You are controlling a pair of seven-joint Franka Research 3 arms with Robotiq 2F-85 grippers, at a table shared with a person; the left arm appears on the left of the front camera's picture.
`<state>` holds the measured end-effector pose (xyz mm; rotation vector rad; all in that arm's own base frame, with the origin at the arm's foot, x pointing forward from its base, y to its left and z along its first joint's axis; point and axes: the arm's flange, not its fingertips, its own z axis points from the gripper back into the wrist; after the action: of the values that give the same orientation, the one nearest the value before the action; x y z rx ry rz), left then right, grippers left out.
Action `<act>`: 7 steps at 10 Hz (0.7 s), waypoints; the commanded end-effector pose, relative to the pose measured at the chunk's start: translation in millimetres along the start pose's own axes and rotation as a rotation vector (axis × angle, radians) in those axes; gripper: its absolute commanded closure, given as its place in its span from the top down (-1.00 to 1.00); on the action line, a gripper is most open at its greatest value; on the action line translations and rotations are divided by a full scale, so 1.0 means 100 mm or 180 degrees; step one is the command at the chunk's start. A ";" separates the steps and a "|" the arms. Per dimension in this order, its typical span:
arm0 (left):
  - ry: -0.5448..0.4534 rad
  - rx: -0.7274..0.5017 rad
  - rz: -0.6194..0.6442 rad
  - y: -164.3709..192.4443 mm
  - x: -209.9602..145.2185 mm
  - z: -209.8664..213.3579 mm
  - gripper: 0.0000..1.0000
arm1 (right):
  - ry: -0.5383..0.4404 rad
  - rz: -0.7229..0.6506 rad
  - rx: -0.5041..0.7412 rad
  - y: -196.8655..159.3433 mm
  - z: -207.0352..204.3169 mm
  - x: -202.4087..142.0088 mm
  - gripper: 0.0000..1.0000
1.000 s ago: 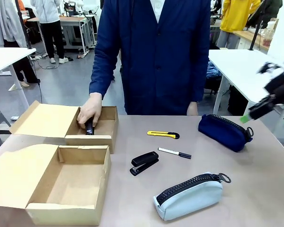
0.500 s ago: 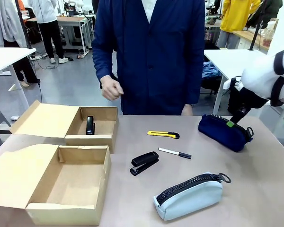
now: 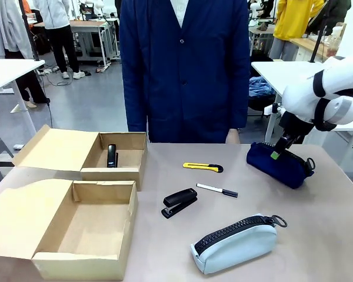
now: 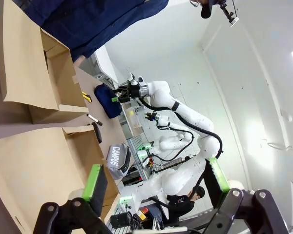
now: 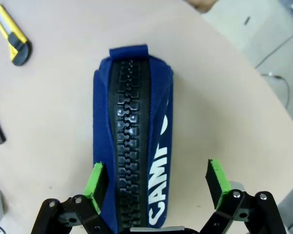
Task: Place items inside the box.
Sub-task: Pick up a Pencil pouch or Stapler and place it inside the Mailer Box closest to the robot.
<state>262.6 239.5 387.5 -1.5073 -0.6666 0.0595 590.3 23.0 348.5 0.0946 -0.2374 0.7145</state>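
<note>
My right gripper point(image 3: 277, 153) hangs open just over the navy zip pouch point(image 3: 279, 164) at the table's far right. In the right wrist view its fingers point(image 5: 95, 185) stand on either side of the navy pouch point(image 5: 132, 141), zip upward, white lettering on its side. A yellow utility knife point(image 3: 203, 167), a white-and-black marker point(image 3: 217, 190) and a black stapler point(image 3: 179, 202) lie mid-table. The pale grey-blue pouch point(image 3: 235, 242) lies near the front. The near box point(image 3: 88, 226) has nothing in it. The far box point(image 3: 115, 157) holds a small black item point(image 3: 111, 155). My left gripper point(image 4: 155, 180) is open, holding nothing.
A person in a dark blue coat point(image 3: 185, 70) stands at the far edge, arms down at the sides. Both boxes have flaps folded out to the left. The marker lies between the stapler and the navy pouch. White tables stand beyond.
The person's hand has left the far box and dropped to the side, leaving the black item inside. My right arm has swung in from the right and come down over the navy pouch.
</note>
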 end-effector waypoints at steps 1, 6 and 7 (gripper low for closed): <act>-0.0014 -0.0056 -0.0074 -0.02 -0.01 0.00 1.00 | 0.0211 -0.0140 0.0016 -0.06 -0.03 0.05 1.00; -0.0014 -0.0056 -0.0074 -0.02 -0.01 0.00 1.00 | 0.0418 -0.0064 0.0042 0.00 -0.10 0.02 -1.00; -0.0014 -0.0056 -0.0074 -0.02 -0.01 0.00 1.00 | 0.0411 -0.0081 0.0040 0.01 -0.09 0.01 -0.22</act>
<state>262.6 239.5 387.6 -1.5072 -0.6668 0.0592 588.5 24.2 334.2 0.0857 -0.1231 0.7223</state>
